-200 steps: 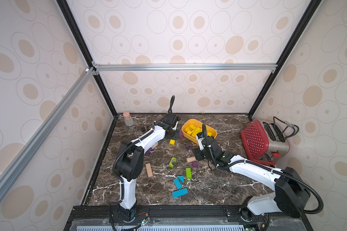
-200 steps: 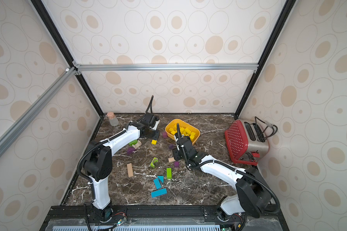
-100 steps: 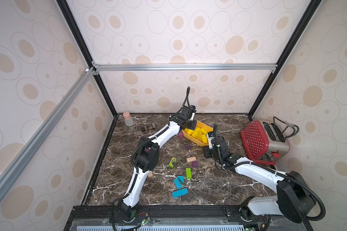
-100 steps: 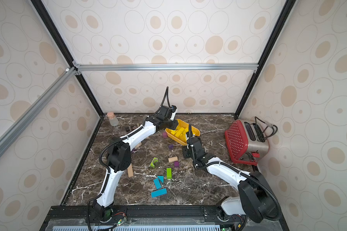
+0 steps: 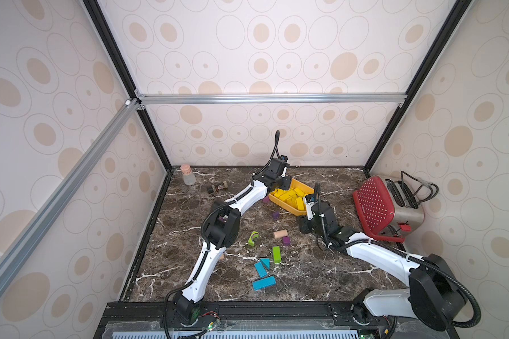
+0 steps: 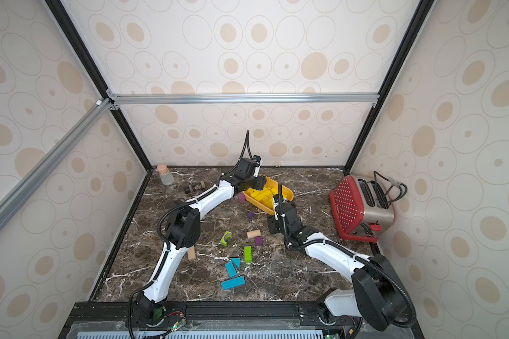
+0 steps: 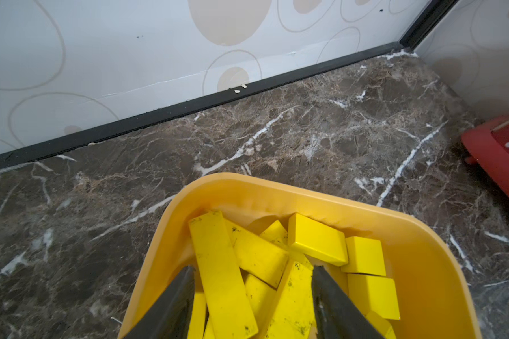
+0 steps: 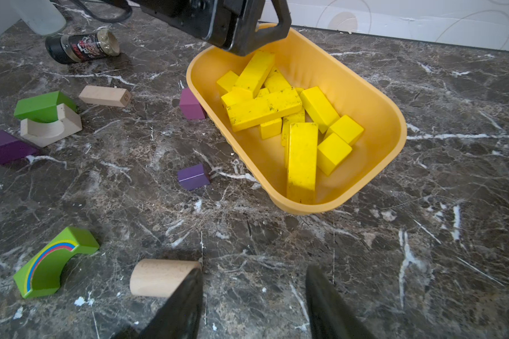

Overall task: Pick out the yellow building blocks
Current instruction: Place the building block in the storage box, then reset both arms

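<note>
at the wrists alone, left pincer (image 7: 252, 267) and right pincer (image 8: 254, 270) show apart, seemingly empty.

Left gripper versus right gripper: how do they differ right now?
The left gripper hangs over the orange tub, above the yellow building blocks; the right gripper hangs over the table outside it. Below the left gripper lie blocks; beside the right gripper lies a wooden cylinder. Both stand open, holding nothing.

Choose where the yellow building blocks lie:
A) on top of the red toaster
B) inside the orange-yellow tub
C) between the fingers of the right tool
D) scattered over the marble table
B: the yellow building blocks lie piled together inside the orange-yellow tub.
</note>
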`<act>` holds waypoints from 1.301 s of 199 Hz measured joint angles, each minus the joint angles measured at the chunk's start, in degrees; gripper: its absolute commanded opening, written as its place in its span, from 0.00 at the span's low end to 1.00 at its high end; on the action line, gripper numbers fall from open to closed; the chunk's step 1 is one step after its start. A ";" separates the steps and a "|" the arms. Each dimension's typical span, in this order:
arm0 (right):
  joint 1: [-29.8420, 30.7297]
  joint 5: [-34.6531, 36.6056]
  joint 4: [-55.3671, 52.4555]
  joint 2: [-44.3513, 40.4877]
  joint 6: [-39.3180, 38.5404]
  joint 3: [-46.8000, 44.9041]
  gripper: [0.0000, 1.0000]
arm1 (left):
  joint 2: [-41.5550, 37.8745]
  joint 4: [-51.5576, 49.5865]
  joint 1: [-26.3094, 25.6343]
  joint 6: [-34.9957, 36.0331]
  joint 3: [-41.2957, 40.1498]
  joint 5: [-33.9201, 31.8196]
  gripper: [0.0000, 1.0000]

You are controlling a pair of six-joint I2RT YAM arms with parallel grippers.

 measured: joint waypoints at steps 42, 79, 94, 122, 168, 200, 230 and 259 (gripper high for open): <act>0.00 -0.79 -1.31 -0.20 0.02 0.72 0.59 | -3.08 0.66 0.00 0.76 -3.48 -0.57 0.63; 0.00 -1.31 -4.85 2.86 0.33 7.43 0.59 | -17.66 4.24 0.00 2.75 -18.75 -2.62 0.65; -0.04 -1.31 -4.76 3.30 0.50 8.81 0.59 | -25.51 7.04 0.00 4.24 -25.81 -4.57 0.67; -0.20 -1.01 -4.59 4.13 1.46 9.07 0.59 | -39.85 14.51 0.31 7.76 -39.98 -9.90 0.70; -1.68 1.99 -1.31 5.09 1.33 8.28 0.62 | -54.62 21.84 3.63 10.23 -63.19 -18.23 0.76; -4.15 7.78 4.42 2.34 -3.34 3.58 0.71 | -59.23 23.67 8.09 12.63 -74.75 -27.47 0.85; -6.78 15.32 11.43 -1.68 -10.23 -2.78 0.78 | -60.30 27.47 12.35 13.38 -79.91 -33.88 0.86; -12.85 18.95 15.28 -2.73 -13.84 -7.19 0.79 | -64.81 31.85 19.12 12.15 -86.73 -36.81 0.87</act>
